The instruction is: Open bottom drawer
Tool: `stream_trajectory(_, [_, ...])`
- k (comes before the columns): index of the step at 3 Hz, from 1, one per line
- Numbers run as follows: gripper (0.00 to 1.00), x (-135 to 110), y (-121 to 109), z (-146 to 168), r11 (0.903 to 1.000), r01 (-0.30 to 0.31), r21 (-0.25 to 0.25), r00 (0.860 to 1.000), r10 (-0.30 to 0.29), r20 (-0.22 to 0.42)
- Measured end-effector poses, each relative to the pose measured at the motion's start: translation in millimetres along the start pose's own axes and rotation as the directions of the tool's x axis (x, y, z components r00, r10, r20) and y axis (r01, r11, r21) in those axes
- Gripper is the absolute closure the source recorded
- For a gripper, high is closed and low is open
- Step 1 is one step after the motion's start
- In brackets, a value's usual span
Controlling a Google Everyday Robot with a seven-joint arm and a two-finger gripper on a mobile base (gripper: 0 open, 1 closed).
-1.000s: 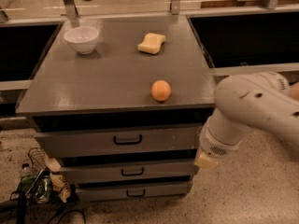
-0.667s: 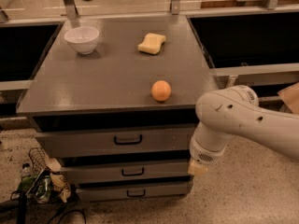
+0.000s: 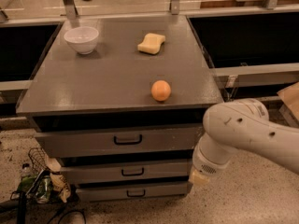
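Gripper: single unit at the end of the white arm, which enters from the right edge of the view. It sits low beside the cabinet's front right corner, about level with the gap between the middle and lowest fronts. Most of it is hidden behind the wrist, so whether it is open or closed cannot be told. It holds nothing that can be seen.

Bottom drawer: lowest and slimmest of three grey fronts, just above the speckled floor. It appears shut.
- Handle: small black loop at the centre of the front.
- Bearing from gripper: toward the left of the view and slightly lower. The gripper is near the drawer's right end and apart from the handle.
- Long axis: front and handle bar both run side to side across the view. The pull would likely be straight out toward the camera.

Middle drawer and top drawer: shut, contents unseen.

Cabinet top:
- White bowl, back left, looks empty.
- Yellow sponge, back centre.
- Orange, front right, well apart from both.

Floor clutter: bags and cables, left of the cabinet base.

Next move, by estimate: drop well down toward the floor, with little leftward travel yet.
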State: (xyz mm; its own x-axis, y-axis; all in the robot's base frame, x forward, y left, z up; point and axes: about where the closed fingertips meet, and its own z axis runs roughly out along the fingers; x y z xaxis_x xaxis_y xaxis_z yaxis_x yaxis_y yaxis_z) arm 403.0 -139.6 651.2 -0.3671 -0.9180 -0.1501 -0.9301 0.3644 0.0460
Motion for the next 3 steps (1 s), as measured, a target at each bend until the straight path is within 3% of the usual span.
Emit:
stream_trajectory(1, [1.00, 9.6, 30.5, 25.3, 0.9972, -0.074, 0.009, 0.996, 0.073, 0.048])
stream_trajectory(2, [1.00, 25.7, 58.1, 81.8, 0.9855, -0.160, -0.057, 0.984, 0.164, 0.073])
stream_trajectory(3, [1.00, 36.4, 70.1, 126.7, 0.9722, -0.199, -0.124, 0.977, 0.207, 0.057])
